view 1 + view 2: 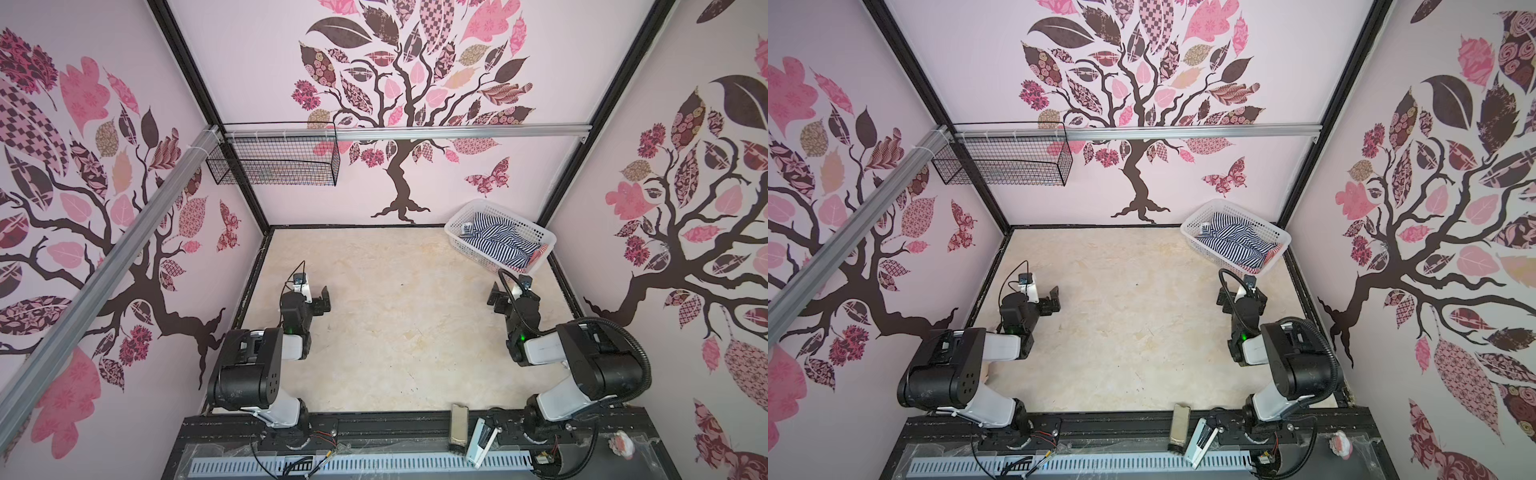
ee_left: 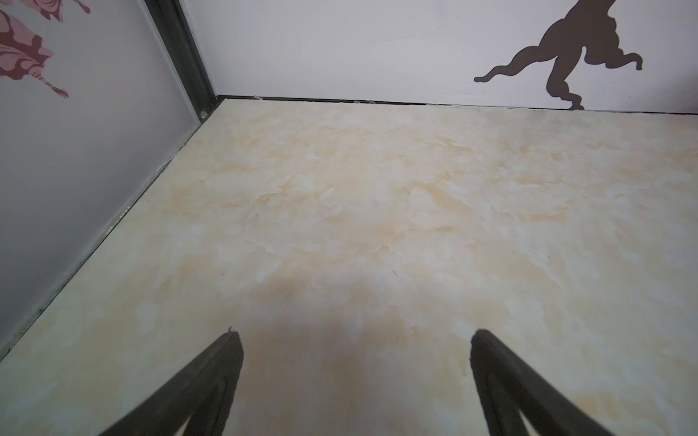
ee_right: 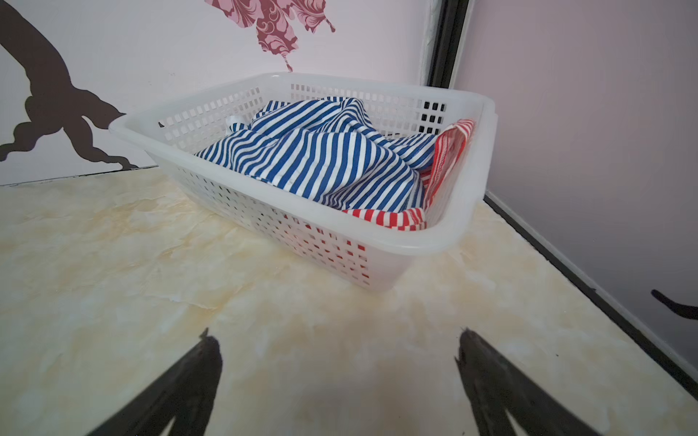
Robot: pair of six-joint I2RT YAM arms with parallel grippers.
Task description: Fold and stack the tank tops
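Noting both tank tops, navy-striped top [image 3: 321,158] over red-striped top [image 3: 389,219], crumpled in basket [image 3: 485,158] as unfolded supply, so R claw [image 3: 338,336] hovers near basket, jaws apart & empty, prob. for first pick; L claw [image 2: 355,334] likewise apart, well away from basket.

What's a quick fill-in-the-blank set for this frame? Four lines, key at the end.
1. The navy-and-white striped tank top lies crumpled ____ the white perforated plastic basket.
2. The red-and-white striped tank top lies mostly ____ the navy one.
3. The black left gripper and black right gripper both stand ____, holding nothing.
4. The basket sits nearer the ____ gripper.
Missing words: inside; under; open; right.
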